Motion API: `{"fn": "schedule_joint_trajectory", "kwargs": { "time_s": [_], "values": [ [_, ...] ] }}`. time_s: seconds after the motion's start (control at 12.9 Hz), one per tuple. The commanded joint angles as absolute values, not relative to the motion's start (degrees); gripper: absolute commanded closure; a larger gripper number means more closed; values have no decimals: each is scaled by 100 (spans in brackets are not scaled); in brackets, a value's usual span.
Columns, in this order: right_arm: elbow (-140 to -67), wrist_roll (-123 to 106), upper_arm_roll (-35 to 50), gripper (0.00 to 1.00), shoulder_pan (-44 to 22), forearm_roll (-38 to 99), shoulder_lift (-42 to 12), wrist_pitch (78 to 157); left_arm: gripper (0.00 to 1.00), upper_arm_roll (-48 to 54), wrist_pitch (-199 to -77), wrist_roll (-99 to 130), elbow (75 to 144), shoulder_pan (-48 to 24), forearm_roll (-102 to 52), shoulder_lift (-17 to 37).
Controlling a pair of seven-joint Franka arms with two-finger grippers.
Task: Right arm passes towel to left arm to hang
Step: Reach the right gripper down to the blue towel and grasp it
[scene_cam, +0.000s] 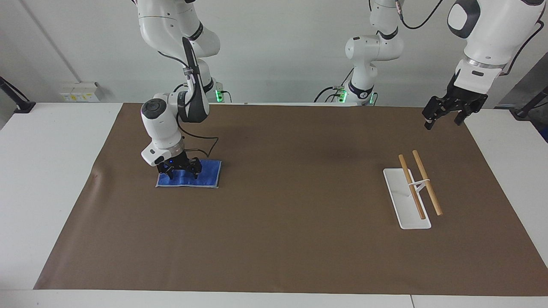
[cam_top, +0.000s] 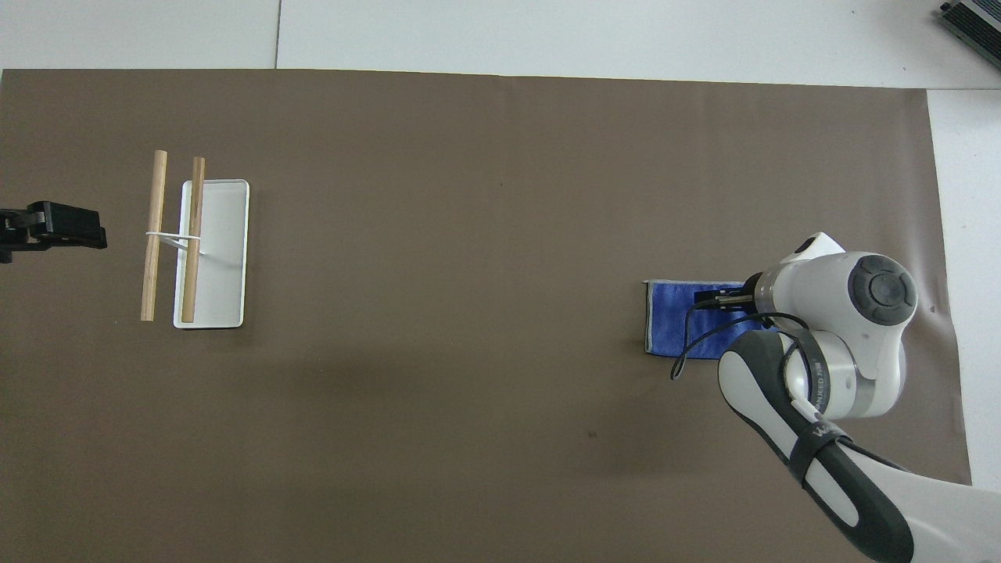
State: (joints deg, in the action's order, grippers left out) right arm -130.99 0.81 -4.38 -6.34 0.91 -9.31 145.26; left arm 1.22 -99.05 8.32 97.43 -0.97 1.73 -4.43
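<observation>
The blue towel [scene_cam: 209, 173] [cam_top: 671, 322] lies flat on the brown mat toward the right arm's end of the table. My right gripper [scene_cam: 182, 174] is down on the half of the towel closer to that end, open, with its fingertips spread on the cloth. From overhead the right arm covers that half, and only one black finger [cam_top: 710, 299] shows. My left gripper [scene_cam: 443, 120] [cam_top: 55, 231] hangs open and holds nothing, over the middle of the mat's edge at the left arm's end, where the left arm waits.
A rack with a white base [scene_cam: 398, 201] [cam_top: 223, 250] and two wooden rods [scene_cam: 427, 184] [cam_top: 152, 234] stands toward the left arm's end of the mat. The brown mat [scene_cam: 291, 222] covers most of the white table.
</observation>
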Motion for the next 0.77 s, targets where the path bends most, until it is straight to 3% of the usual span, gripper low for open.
{"fn": "schedule_joint_trajectory", "kwargs": {
  "time_s": [0.0,0.08,0.23,0.31,0.7],
  "values": [
    [-13184,-141,-422,37,-571,228,-905,14660,0,149,-9861,861,9861,-70,255,-562],
    [-13201,-141,-422,51,-571,220,-905,14660,0,149,-9861,861,9861,-70,255,-562],
    [-13219,-88,-422,94,-580,229,-897,14651,0,149,-9861,861,9861,-70,255,-562],
    [-13219,-70,-422,100,-571,229,-896,14634,0,149,-9861,861,9861,-70,255,-562],
    [-12878,44,-422,100,-589,246,-835,14206,0,149,-9861,861,9861,-62,255,-562]
  ]
}}
